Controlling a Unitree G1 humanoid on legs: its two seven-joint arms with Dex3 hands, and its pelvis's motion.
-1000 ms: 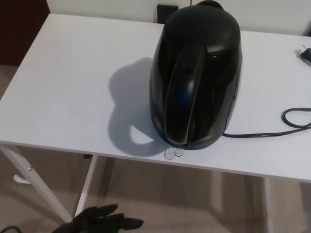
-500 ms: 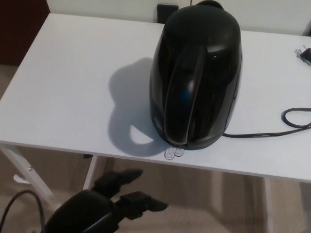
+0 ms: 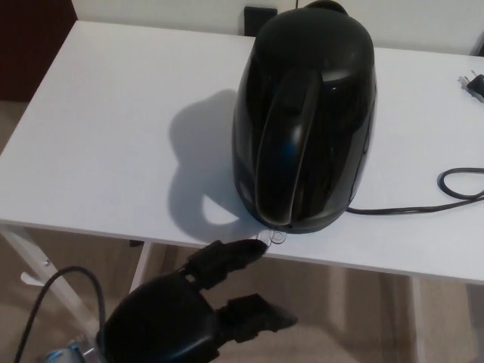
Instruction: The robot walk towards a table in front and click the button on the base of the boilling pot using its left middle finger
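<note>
My left robot hand point(image 3: 189, 314) is matte black all over, with a black cable point(image 3: 53, 302) looping off beside it. The boiling pot point(image 3: 306, 113) is glossy black, plain and unpatterned, with a faint blue glint on its handle point(image 3: 286, 147). Its button point(image 3: 271, 237) at the base is clear, nearly colourless. The bench point(image 3: 98, 136) is plain white, and the pot throws a soft grey shadow to its left. A black cord point(image 3: 446, 189) curls near the right edge of the bench, and a black plug point(image 3: 473, 83) lies toward the far right corner. The floor point(image 3: 340, 318) below is beige. The bench legs point(image 3: 45, 280) are white.
</note>
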